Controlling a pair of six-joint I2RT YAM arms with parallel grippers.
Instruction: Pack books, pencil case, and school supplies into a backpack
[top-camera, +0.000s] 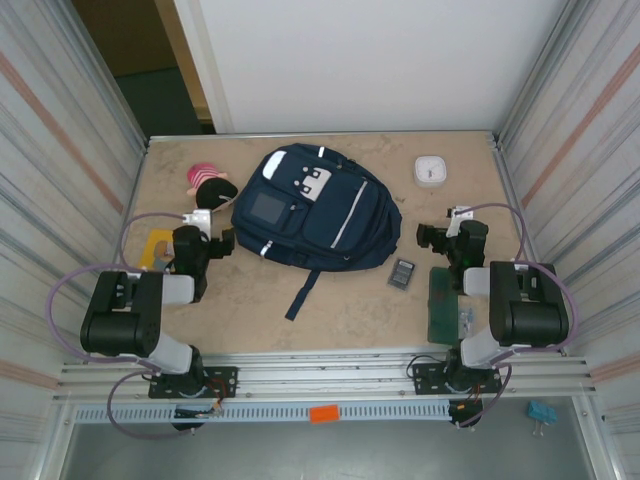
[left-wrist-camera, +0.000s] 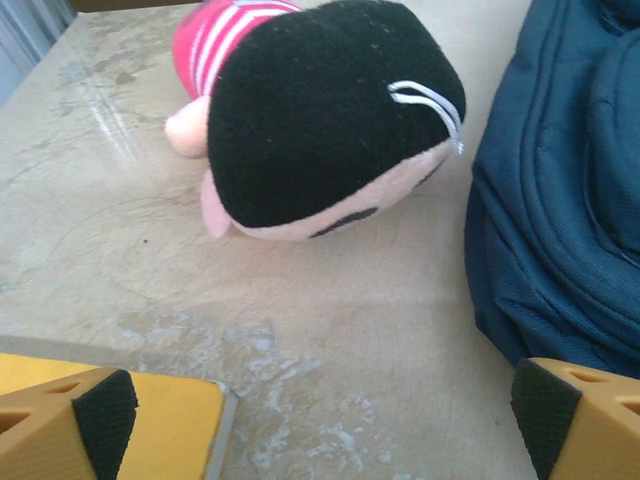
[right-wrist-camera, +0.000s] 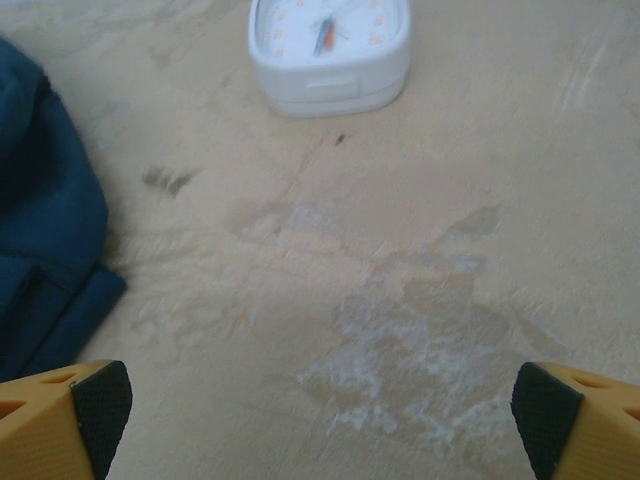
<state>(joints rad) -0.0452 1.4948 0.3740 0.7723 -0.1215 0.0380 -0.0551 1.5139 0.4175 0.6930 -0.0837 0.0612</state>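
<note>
At centre, navy backpack (top-camera: 310, 215), plush doll (left-wrist-camera: 320, 110) ahead of left claw (left-wrist-camera: 320, 420), white clock (right-wrist-camera: 330, 50) ahead of right claw (right-wrist-camera: 320, 410), both spread, empty

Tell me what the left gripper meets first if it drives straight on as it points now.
Most likely the black-and-pink plush toy, dead ahead of the open left gripper. The backpack sits to the right, probably clear, though depth is hard to judge.

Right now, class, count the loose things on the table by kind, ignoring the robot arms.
Books: 2, the yellow-orange book and the dark green book
Navy backpack: 1
Dark grey calculator: 1
Plush toy: 1
White clock: 1
Small clear item: 1
Total: 7
</note>
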